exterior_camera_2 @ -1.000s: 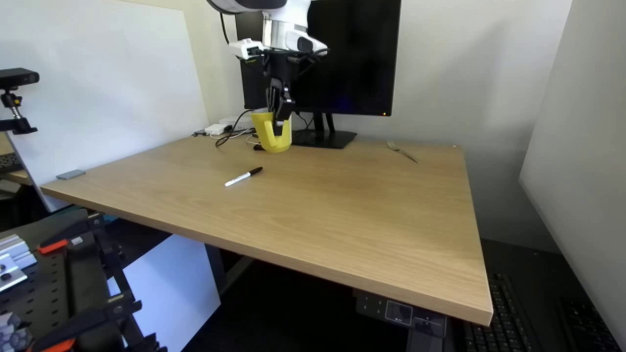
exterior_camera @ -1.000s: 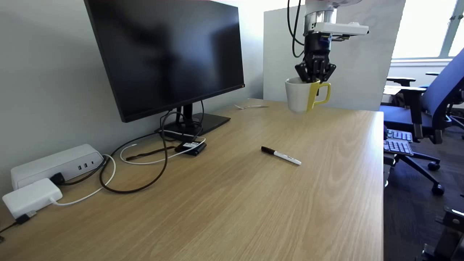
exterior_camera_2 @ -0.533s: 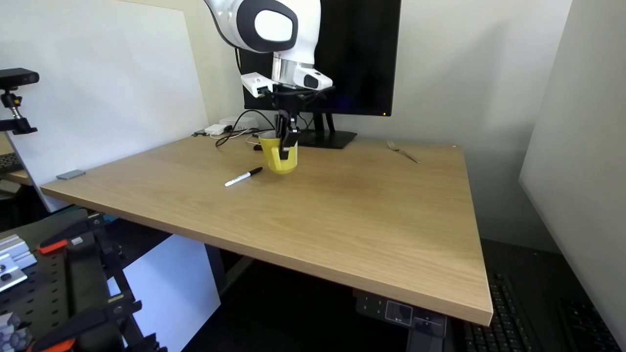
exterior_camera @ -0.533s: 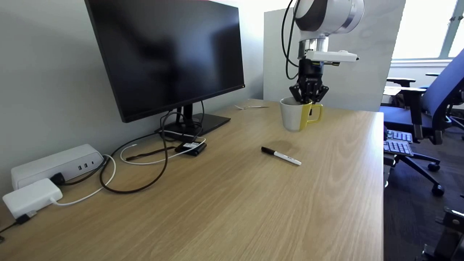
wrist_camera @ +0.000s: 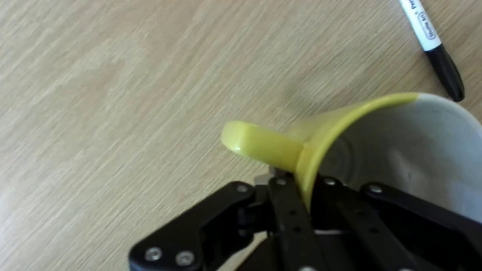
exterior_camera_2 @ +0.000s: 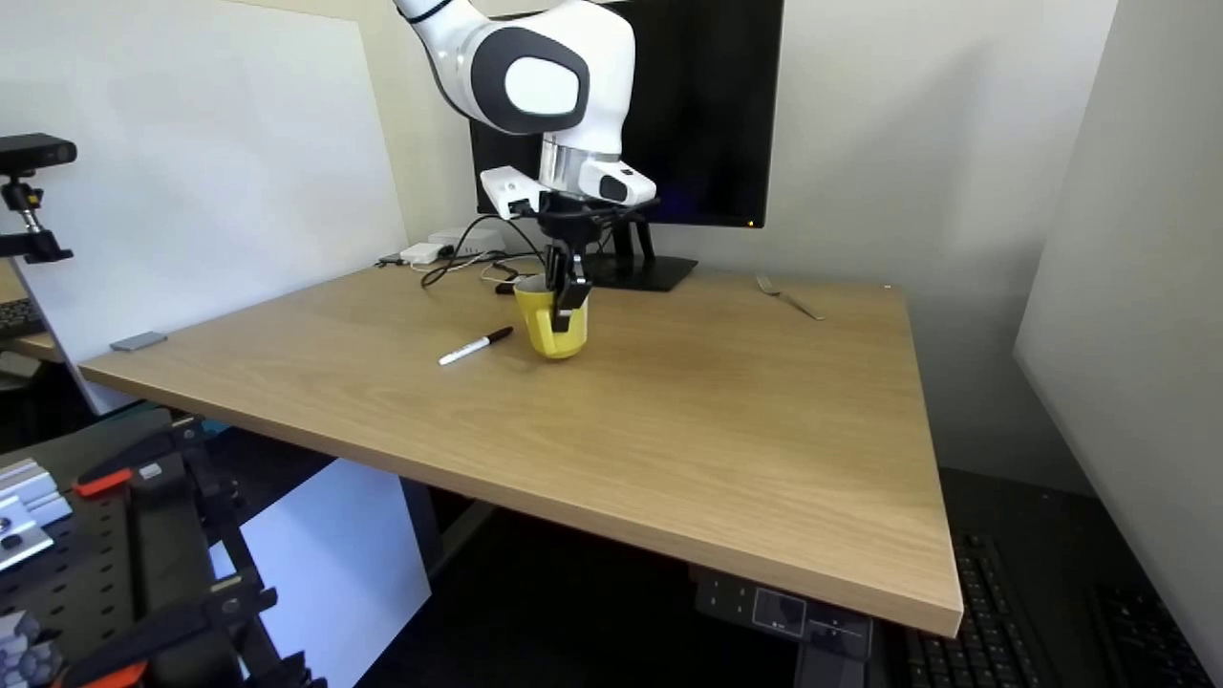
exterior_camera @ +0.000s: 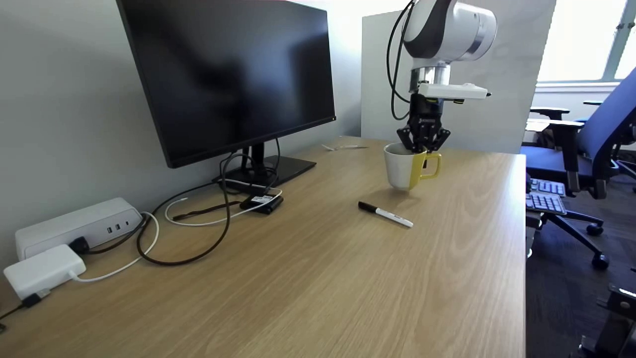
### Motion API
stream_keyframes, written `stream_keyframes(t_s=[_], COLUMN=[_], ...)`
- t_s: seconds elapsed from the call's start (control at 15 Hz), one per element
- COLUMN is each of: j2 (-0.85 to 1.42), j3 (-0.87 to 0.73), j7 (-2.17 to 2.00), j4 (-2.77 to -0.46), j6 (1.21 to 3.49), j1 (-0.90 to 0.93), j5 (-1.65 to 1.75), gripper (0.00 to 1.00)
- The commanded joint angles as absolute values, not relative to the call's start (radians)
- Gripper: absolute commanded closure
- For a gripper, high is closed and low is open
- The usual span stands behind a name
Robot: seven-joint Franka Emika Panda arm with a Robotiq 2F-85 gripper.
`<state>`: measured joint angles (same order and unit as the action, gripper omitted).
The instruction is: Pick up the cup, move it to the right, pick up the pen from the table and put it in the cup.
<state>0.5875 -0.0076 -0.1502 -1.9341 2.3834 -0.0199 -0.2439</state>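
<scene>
The cup is a white and yellow mug with a yellow handle, also seen in an exterior view. My gripper is shut on the cup's rim beside the handle, one finger inside and one outside. The cup looks slightly tilted, very low over the table; I cannot tell if its base touches. The pen, white with a black cap, lies on the table close to the cup. In the wrist view the pen is at the upper right, its cap end near the cup's rim.
A monitor stands along the wall with loose cables and a white power strip. A fork lies farther back on the table. A white partition panel stands at one end. The table's front edge is exposed.
My gripper has lowered with the cup from well above the table to just over it, near the pen. In the last half second it came down slightly more. The pen has not moved.
</scene>
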Motion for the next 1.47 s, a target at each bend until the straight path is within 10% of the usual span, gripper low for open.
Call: stream_keyframes(t_s=[0.0,0.13,0.2,0.87,1.4], j2=[0.596,0.600,0.600,0.490,0.097], j3=[0.008,0.009,0.010,0.007,0.071], j7=[-0.143,-0.142,-0.141,-0.147,-0.161], j4=[-1.929,-1.932,-1.935,-2.001,-2.130], j6=[2.407,2.410,2.410,2.422,2.259], j1=[-0.047,-0.054,-0.057,-0.038,0.105], j5=[-0.278,-0.285,-0.287,-0.284,-0.145], gripper=[0.97,0.97,0.65,0.04,0.00])
